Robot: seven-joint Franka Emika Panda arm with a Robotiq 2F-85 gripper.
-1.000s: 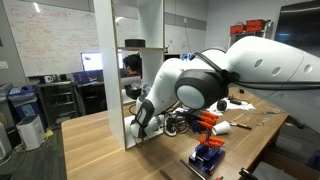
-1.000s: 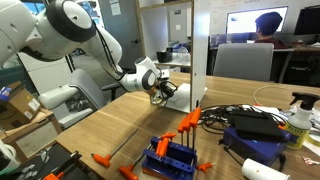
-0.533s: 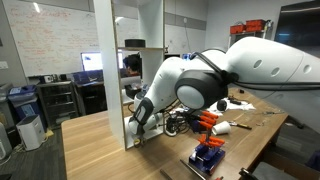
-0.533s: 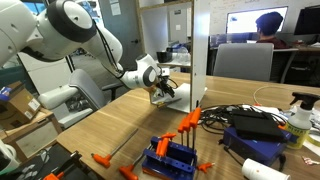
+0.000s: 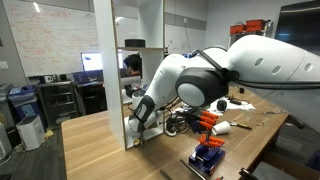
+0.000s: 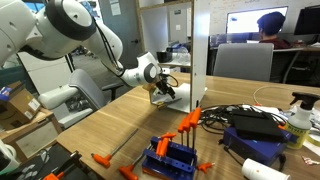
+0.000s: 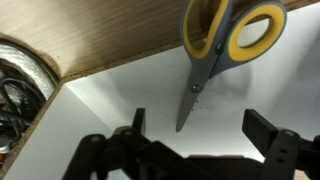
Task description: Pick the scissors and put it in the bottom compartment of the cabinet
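Note:
The scissors [image 7: 225, 35], with yellow loop handles and grey blades, lie flat on the white floor of the bottom compartment [image 7: 110, 115] in the wrist view. Their blade tip points toward me. My gripper [image 7: 200, 130] stands open just short of that tip, its dark fingers [image 7: 265, 130] spread to either side with nothing between them. In both exterior views the gripper [image 5: 138, 115] [image 6: 160, 84] reaches into the lowest opening of the tall white cabinet [image 5: 128, 60] [image 6: 188, 45]. The scissors are visible under the gripper in the second.
A blue rack with orange tools [image 6: 172, 155] [image 5: 207, 155] stands near the table's front. A pile of orange-and-black tools [image 5: 205, 120] and coiled black cables [image 7: 15, 100] lie beside the cabinet. A black box [image 6: 255, 122] and a bottle [image 6: 298, 118] sit further along.
The jaws have gone from partly open to wide open, above the scissors on the compartment floor. The arm has barely moved.

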